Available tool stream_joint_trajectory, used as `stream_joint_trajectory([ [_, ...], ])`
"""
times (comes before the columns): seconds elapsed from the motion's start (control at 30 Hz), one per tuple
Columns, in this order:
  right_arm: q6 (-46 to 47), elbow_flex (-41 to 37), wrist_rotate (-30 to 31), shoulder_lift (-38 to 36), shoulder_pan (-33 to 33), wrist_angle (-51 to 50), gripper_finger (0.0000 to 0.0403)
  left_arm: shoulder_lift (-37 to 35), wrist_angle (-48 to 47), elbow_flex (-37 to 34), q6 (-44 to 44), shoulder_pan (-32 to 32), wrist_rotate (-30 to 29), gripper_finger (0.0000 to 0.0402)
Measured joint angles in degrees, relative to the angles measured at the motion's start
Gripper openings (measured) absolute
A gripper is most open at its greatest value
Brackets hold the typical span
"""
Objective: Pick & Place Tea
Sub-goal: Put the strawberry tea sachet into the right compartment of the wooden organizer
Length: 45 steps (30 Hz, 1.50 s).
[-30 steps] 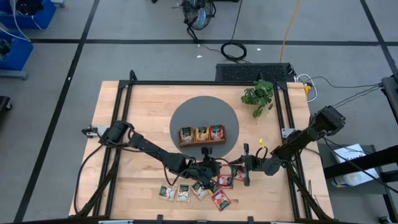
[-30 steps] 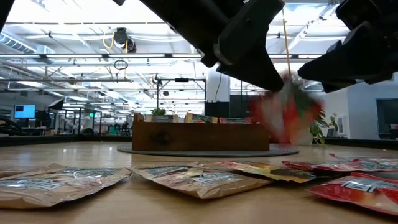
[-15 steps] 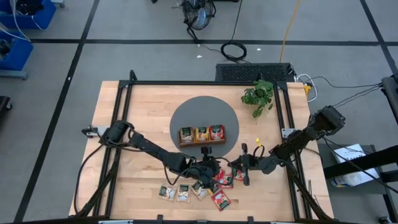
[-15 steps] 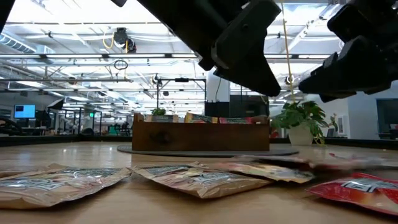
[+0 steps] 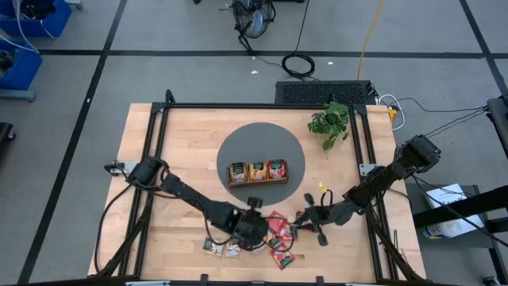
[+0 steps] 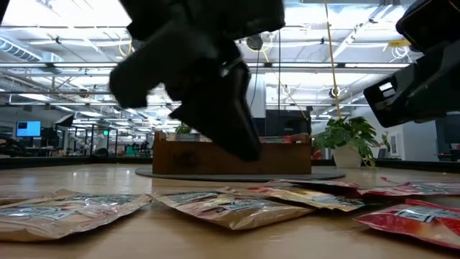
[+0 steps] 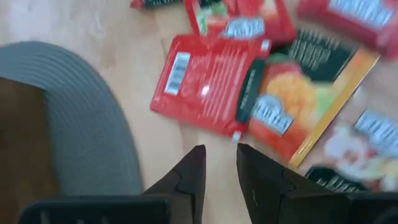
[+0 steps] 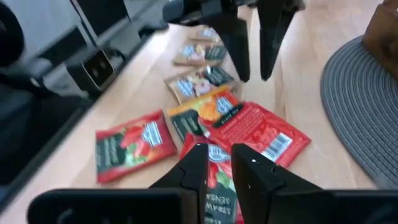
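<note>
Both grippers hang over the tea sachets (image 5: 279, 241) in front of the wooden tray (image 5: 258, 172). The left gripper (image 7: 217, 163) and the right gripper (image 8: 219, 163) each stand slightly parted, gripping nothing.

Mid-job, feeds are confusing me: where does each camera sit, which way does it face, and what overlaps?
High: overhead, straight down on the table, both arms, wooden tray.
Low: at tabletop height, level across sachets toward the tray; arms hang in from above.
Left wrist: past the left claw, empty, onto a red sachet.
Right wrist: past the right claw, empty, onto the same sachet, with the left claw opposite.
Shared: both wrist views show that red sachet and the grey mat.
</note>
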Motion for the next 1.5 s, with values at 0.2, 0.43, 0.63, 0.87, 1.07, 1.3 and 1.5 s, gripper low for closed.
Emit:
stream_joint_trajectory([
  [0.2, -1.6, 6.1, 1.7, 3.9, -1.1, -8.4, 0.0061, 0.3, -1.6, 0.0, 7.2, -1.9, -6.8, 0.0114],
  [0.43, 1.8, 8.1, 1.7, 13.2, -6.2, -8.9, 0.0034, 2.5, -2.1, -0.5, 12.3, -0.9, -5.8, 0.0128],
  [0.63, 1.7, 8.2, 0.3, 15.6, -7.9, -7.3, 0.0006, 7.4, 2.8, -0.2, 19.7, -0.8, -12.0, 0.0129],
  [0.87, 1.4, 8.0, -1.4, 15.6, -8.7, -7.2, 0.0003, 7.7, 6.0, 0.0, 22.3, -0.7, -13.5, 0.0129],
  [1.07, 1.1, 7.9, -2.5, 15.7, -8.7, -6.7, 0.0001, 7.8, 8.2, 0.0, 22.3, -0.1, -13.3, 0.0129],
  [1.3, 0.8, 7.9, -2.8, 15.7, -8.7, -6.2, 0.0001, 7.8, 9.5, -0.1, 22.6, 0.0, -13.4, 0.0066],
  [1.5, -7.3, 7.8, -1.0, 13.9, -6.4, -7.3, 0.0001, 6.9, 9.4, -0.3, 20.0, -0.1, -15.4, 0.0012],
])
